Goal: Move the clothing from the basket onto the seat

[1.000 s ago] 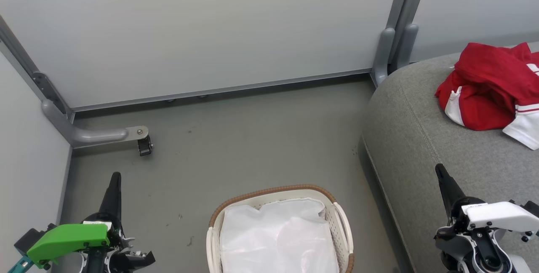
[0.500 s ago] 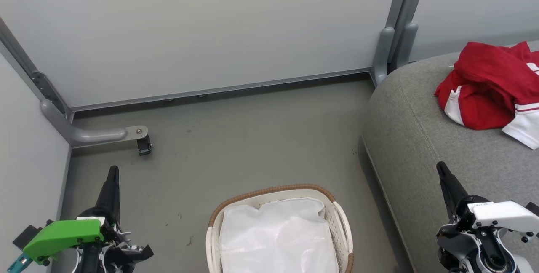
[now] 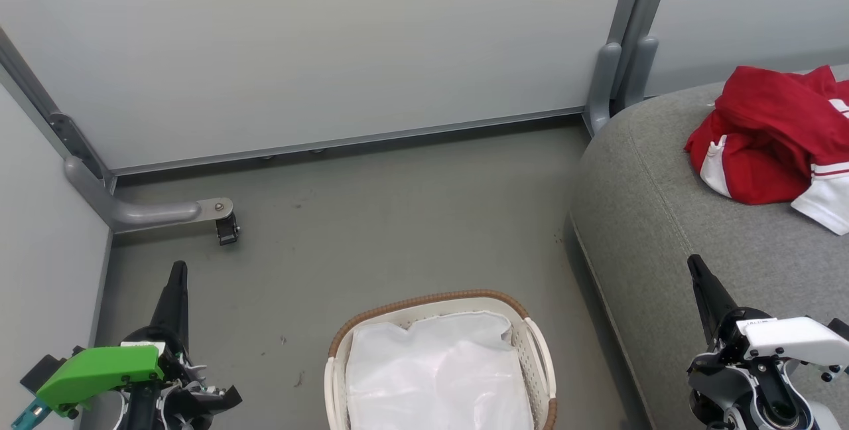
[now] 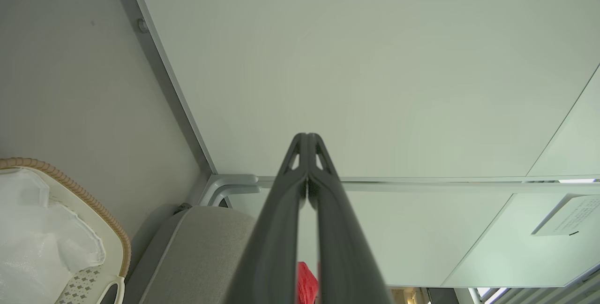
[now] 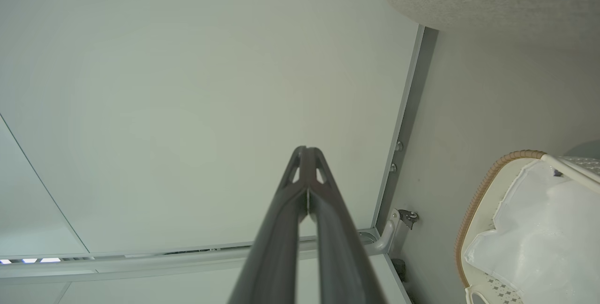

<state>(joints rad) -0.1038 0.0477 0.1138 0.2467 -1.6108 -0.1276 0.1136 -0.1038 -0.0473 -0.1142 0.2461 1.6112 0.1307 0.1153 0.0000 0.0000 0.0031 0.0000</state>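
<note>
Head view, left gripper (image 3: 176, 284): lower left of the frame over bare floor (image 3: 398, 217), with its two dark fingers pressed together and nothing between them. Leave it parked there.
Right gripper (image 3: 700, 279): lower right, above the near part of the seat, fingers likewise pressed together and empty. Keep it low so it does not brush the heap beyond it.
Basket (image 3: 424, 302): bottom centre, on the floor between the two grippers and just beside the seat's rounded side. Its near half is cut off by the bottom edge, so tip the head down and look over the whole inside before you call it empty.
Liner cloth (image 3: 438, 377): plain white and crumpled, covering the inside of the basket, with no red showing on it. It is not the clothing, so do not lift it out. If a fold does hide red fabric, open one gripper, come straight down and pinch the red alone.
Seat (image 3: 663, 217): the grey cushion along the right side. Its rounded left edge is bare.
Clothing (image 3: 769, 138): upper right, a bunched red heap with white stripes and trim. It lies on the seat well apart from the basket and runs off the right edge of the frame. I judge the transfer finished with only the check left. The heap sits inward of the cushion's edge and looks unlikely to slide.
</note>
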